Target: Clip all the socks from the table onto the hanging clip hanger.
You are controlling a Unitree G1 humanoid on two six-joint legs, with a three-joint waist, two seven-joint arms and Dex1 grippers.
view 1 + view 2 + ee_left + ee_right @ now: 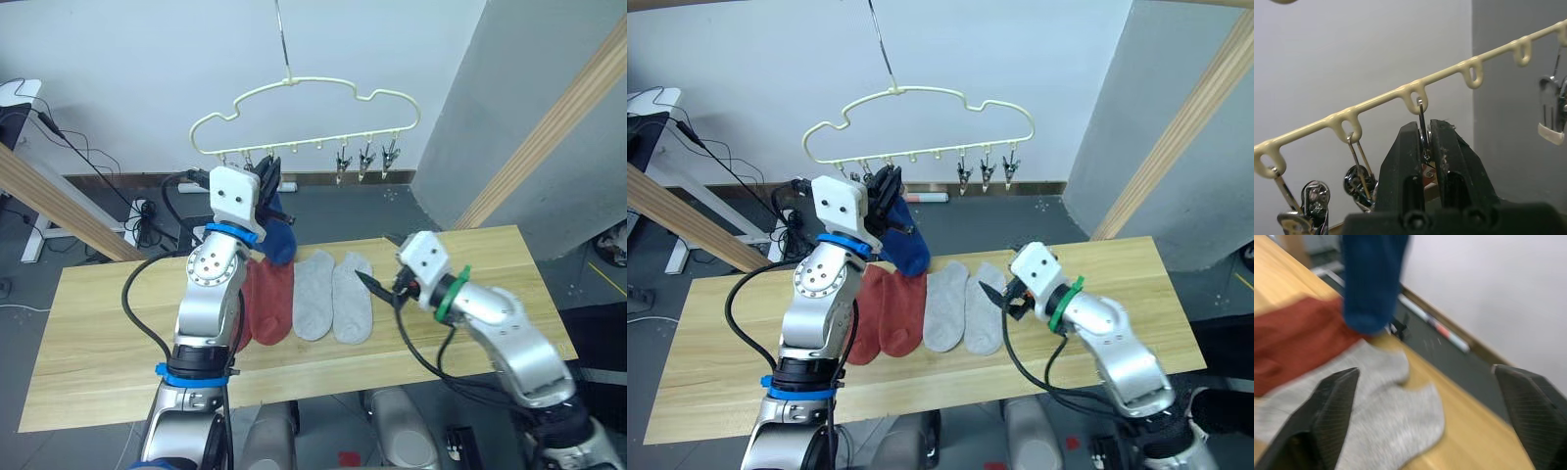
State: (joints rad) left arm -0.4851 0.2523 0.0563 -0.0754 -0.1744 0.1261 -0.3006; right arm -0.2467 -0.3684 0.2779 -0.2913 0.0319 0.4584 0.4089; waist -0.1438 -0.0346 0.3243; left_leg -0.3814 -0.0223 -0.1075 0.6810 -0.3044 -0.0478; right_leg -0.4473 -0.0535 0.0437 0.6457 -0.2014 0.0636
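A: Left wrist view: left gripper (1426,147) pressed together on a clip (1423,142) under the hanger (304,117) bar. Blue sock (279,238) hangs just below it, long axis vertical.

B: Right gripper (377,286)?

A: Spread, low over the table (98,323), just beside 2 grey socks (333,296); 2 red socks (269,302) beyond them. Left arm's nearer those. Plank top, grey wall behind.

Both arms are silver-grey metal with rounded joint housings and white box-shaped wrist blocks. The left arm (214,294) wears blue rings near its wrist and lower down, with black cables looping alongside. The right arm (500,338) carries a green ring behind its white block, trailing black cables. The fingers (1400,166) are matte black plastic.
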